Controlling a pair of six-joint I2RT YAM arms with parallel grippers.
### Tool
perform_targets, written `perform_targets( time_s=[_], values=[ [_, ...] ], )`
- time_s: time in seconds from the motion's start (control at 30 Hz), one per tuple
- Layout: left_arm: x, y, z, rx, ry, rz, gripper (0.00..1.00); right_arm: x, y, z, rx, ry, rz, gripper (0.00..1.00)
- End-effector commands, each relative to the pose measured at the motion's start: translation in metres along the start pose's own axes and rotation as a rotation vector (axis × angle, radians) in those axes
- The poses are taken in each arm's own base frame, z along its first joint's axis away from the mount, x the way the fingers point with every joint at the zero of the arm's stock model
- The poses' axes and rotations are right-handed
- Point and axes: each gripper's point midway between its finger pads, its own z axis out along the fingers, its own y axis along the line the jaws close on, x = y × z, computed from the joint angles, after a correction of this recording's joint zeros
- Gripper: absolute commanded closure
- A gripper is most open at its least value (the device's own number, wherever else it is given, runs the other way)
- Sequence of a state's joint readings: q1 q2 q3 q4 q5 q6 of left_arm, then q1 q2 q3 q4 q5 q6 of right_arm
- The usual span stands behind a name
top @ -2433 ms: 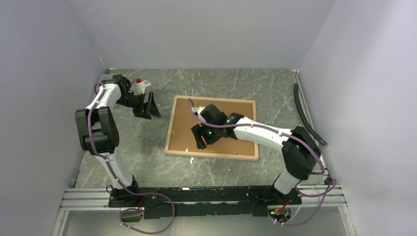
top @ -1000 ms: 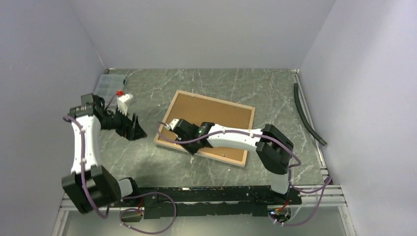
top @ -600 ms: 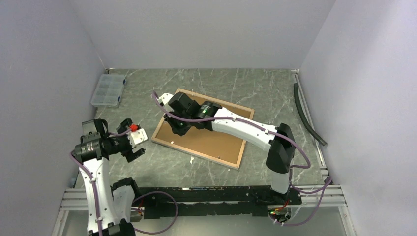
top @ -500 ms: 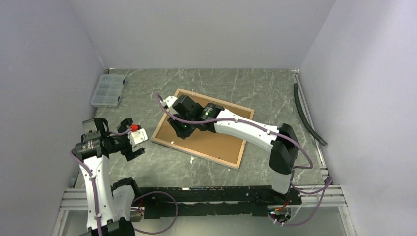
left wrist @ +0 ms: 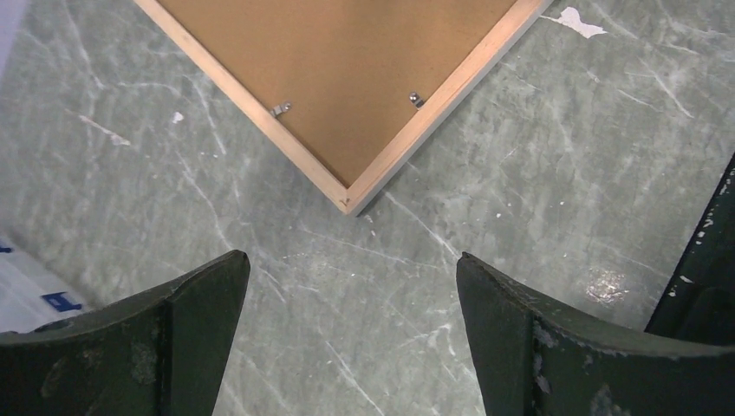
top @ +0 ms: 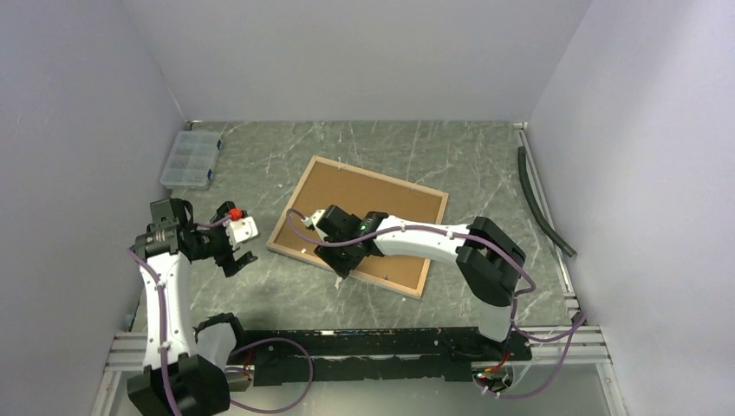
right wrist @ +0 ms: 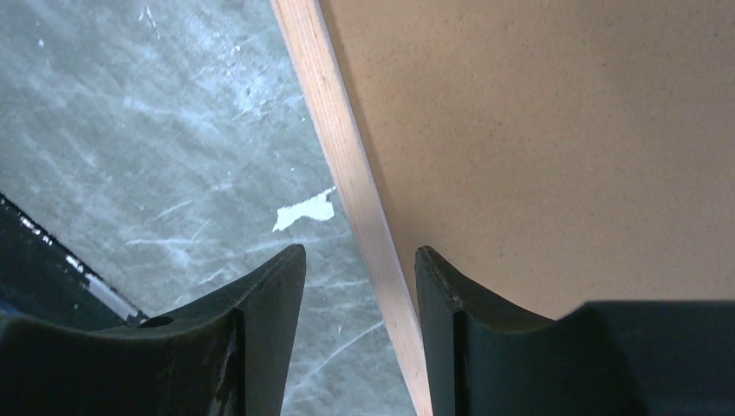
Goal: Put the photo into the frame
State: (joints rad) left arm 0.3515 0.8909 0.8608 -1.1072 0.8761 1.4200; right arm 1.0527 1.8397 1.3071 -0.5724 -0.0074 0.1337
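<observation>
Top: frame lies back-up on table; right gripper at its near-left rim, left gripper apart, leftward.
Left wrist: left gripper jaws spread wide, frame corner ahead, untouched.
Right wrist: right gripper jaws parted, frame rim between them.

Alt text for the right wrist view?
The right end effector, jaws open, with the light-wood near rim of the frame running between its fingers. Brown backing panel fills picture right, grey marbled table picture left.
</observation>
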Motion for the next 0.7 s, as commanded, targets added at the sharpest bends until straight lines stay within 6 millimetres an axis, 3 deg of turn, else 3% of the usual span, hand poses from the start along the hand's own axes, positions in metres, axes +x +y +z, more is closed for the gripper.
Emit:
perform_targets(
  time_s=[0.0, 0.23, 0.4, 0.67],
  values=[
    [-0.006, 0.004, 0.003, 0.026, -0.037, 0.007, 0.05, -0.016, -0.005, 0.012, 0.032, -0.076, -0.005, 0.47],
    [0.005, 0.011, 0.016, 0.027, -0.039, -0.093, 0.05, -0.003, -0.004, 0.031, 0.025, -0.05, 0.013, 0.51],
    [0.012, 0.016, 0.027, 0.016, -0.034, -0.138, 0.05, 0.004, -0.002, 0.035, 0.015, -0.044, 0.024, 0.56],
    [0.016, 0.01, 0.04, 0.036, -0.02, -0.088, 0.05, -0.004, -0.006, 0.029, 0.037, -0.079, 0.04, 0.83]
  ],
)
